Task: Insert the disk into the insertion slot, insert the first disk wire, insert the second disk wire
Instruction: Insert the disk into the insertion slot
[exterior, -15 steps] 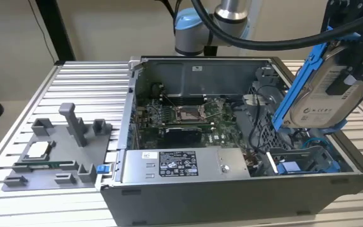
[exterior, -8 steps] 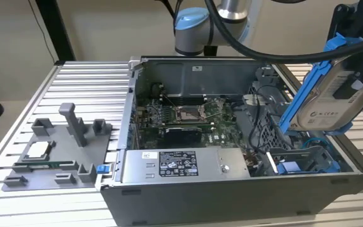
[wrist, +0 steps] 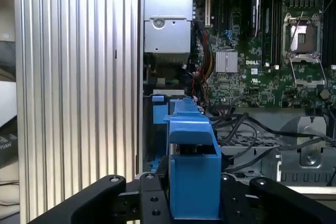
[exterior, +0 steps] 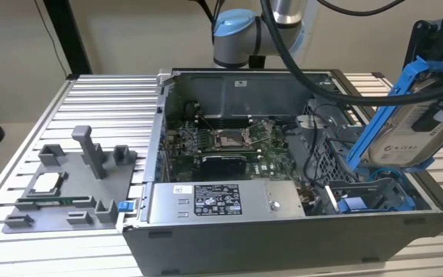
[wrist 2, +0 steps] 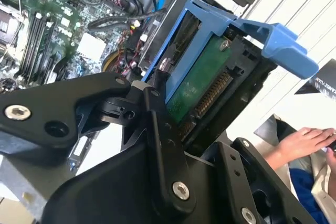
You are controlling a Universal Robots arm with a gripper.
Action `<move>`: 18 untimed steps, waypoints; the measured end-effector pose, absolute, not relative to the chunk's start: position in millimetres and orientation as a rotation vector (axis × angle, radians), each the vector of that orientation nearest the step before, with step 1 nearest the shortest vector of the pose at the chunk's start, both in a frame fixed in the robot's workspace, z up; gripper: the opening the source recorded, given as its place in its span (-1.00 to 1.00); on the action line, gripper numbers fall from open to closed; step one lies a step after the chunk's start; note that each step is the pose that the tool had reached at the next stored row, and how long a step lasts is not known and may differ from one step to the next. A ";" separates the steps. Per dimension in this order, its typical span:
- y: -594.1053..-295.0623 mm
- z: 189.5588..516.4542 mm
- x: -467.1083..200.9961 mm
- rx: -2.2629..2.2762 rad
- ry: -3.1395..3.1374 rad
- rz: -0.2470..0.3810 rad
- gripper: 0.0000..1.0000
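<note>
The end effector had its fingers clamped tight on the disk, gripping its blue frame. The disk hung tilted in the air at the exterior view's right, over the open computer case. The insertion slot sat just below. The disk was not in it yet.

Disk tilted above insertion slot at exterior view's right; power supply beside slot, leftward; motherboard farther back.

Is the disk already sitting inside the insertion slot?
No, the disk hangs tilted in the gripper, above the insertion slot and outside it.
</note>
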State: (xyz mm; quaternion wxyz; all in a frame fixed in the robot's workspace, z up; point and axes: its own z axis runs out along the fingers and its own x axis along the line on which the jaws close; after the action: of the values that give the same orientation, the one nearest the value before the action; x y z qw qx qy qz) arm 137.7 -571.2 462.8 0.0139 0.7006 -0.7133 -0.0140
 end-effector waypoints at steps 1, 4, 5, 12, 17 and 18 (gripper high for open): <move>-571.4 461.0 137.8 2.181 -2.222 -0.044 -1.00; -571.6 455.6 137.9 2.175 -2.228 -0.044 -1.00; -571.7 453.8 138.0 2.168 -2.235 -0.044 -1.00; -571.8 448.8 138.0 2.139 -2.263 -0.044 -1.00; -571.8 448.2 138.0 2.139 -2.264 -0.045 -1.00; -571.8 447.5 138.0 2.139 -2.264 -0.045 -1.00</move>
State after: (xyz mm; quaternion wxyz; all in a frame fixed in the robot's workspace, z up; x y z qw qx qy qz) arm 138.0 -571.8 447.5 0.0135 0.6866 -0.7268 -0.0144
